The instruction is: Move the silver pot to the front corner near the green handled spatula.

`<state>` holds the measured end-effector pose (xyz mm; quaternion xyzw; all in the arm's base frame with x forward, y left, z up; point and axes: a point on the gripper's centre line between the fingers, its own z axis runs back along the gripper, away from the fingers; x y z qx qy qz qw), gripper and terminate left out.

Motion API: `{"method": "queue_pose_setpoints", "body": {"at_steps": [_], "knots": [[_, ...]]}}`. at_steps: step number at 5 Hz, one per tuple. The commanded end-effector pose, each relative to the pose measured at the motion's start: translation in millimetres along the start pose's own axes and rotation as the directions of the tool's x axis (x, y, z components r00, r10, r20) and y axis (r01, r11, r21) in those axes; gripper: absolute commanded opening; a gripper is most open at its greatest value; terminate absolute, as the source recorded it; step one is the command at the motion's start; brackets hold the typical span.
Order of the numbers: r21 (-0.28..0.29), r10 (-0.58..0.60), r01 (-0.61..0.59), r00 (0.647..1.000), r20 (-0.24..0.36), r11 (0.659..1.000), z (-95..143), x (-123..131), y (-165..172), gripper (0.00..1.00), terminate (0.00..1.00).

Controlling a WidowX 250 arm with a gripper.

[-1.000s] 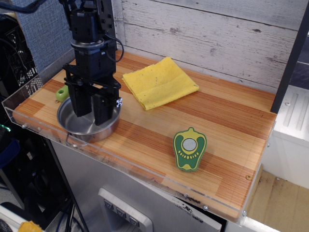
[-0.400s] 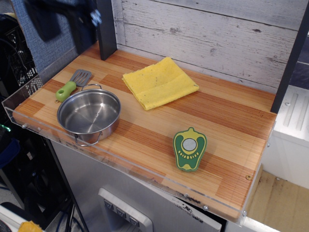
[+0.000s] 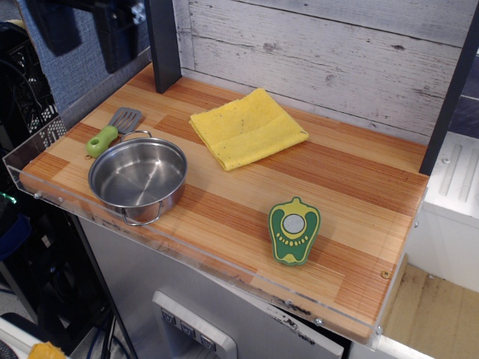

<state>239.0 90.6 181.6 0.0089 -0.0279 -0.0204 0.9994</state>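
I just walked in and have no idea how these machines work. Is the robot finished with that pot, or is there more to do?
It looks finished. The silver pot sits upright in the front corner of the table, right beside the green handled spatula. The gripper hangs high above at the top left, open and holding nothing. Nothing visible seems left to do.

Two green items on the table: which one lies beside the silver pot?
The green handled spatula, touching the silver pot's far rim; the pepper-shaped toy lies well apart.
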Motion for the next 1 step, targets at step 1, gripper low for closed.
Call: {"method": "queue_pose_setpoints", "body": {"at_steps": [1], "knots": [[0.070, -0.084, 0.084, 0.996, 0.004, 0.994, 9.6, -1.7, 3.8, 1.00, 1.00]]}}
